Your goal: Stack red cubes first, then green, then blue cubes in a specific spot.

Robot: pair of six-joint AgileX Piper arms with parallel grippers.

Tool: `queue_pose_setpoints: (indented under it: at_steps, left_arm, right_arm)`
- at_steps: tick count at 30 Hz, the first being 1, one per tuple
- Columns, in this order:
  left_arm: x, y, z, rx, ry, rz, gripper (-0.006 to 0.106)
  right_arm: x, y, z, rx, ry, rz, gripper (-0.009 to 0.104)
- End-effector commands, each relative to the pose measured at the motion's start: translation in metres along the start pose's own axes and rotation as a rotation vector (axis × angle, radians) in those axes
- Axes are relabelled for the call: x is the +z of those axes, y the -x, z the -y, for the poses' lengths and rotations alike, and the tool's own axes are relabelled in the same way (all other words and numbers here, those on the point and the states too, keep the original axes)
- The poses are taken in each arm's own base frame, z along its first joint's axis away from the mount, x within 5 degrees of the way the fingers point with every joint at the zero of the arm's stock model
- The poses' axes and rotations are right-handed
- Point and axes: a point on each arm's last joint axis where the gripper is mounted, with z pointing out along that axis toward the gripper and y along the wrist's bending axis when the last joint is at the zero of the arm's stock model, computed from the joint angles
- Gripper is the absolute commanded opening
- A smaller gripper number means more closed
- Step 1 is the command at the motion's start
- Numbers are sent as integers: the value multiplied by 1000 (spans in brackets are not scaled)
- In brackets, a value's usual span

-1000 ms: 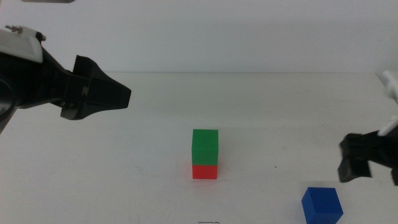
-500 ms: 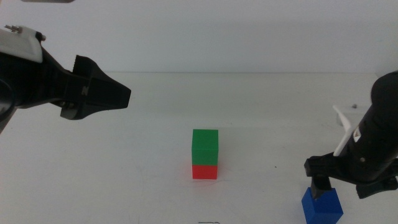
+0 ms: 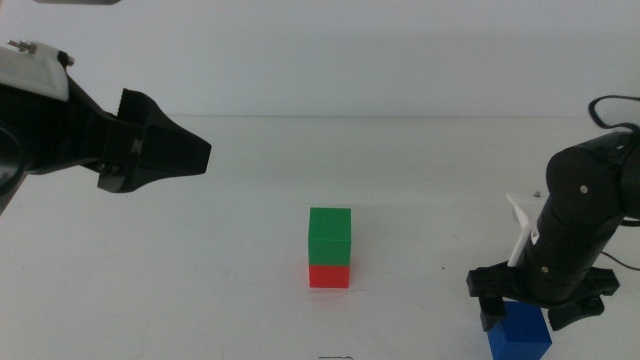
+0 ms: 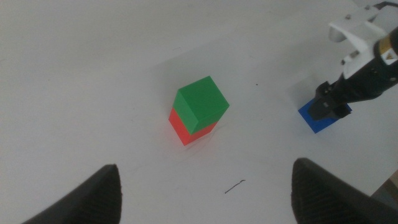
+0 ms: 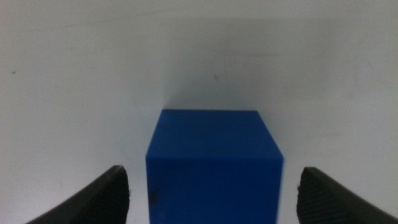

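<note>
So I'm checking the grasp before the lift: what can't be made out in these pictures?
- Blue cube: in the middle view its top is behind the right end effector and its base is cut by the picture's bottom edge.
- Blue cube's lower part: cut off by the right wrist picture's edge.
- Red cube: its top is covered by the green cube.
- Left end effector: waiting high at the left; middle view hides the jaw gap.

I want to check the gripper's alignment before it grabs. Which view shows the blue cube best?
The right wrist view: the blue cube fills the centre, between the open jaws of the right gripper. In the middle view the arm hides part of it; the left wrist view shows it small and partly covered.
</note>
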Motion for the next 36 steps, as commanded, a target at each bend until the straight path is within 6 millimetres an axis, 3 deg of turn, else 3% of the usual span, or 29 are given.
queue_pose_setpoints:
  at_steps: [1, 6, 9, 11, 16, 19, 23, 25, 27, 31, 36]
  left_arm:
    - [-11, 10, 5, -5, -6, 96, 94]
    - [-11, 10, 5, -5, -6, 96, 94]
    - [-11, 10, 5, -5, -6, 96, 94]
    - [-11, 10, 5, -5, -6, 96, 94]
    - [-11, 10, 5, -5, -6, 96, 94]
    - [-11, 10, 5, -5, -6, 96, 94]
    - [-11, 10, 5, -5, -6, 96, 94]
    - [-11, 10, 5, -5, -6, 96, 94]
    - [-11, 10, 5, -4, -5, 96, 94]
    - [-11, 10, 5, -4, -4, 95, 94]
    - [-11, 10, 5, -4, -4, 95, 94]
  right_arm:
    - [-8, 4, 0, 7, 21, 37, 80]
    - [3, 5, -2, 23, 27, -5, 79]
    - [5, 5, -2, 22, 21, -16, 67]
    - [5, 5, -2, 23, 19, -20, 53]
    - [-1, 0, -3, 29, 1, -62, -2]
    - [-25, 1, -6, 26, -7, -32, -1]
    - [-89, 7, -15, 37, -52, 45, -1]
    - [-120, 15, -27, 22, -13, 140, -1]
    - [-140, 22, -44, -3, 42, 200, -1]
    - [-145, 36, -73, -31, 91, 220, -1]
    - [-147, 51, -123, -80, 160, 245, -1]
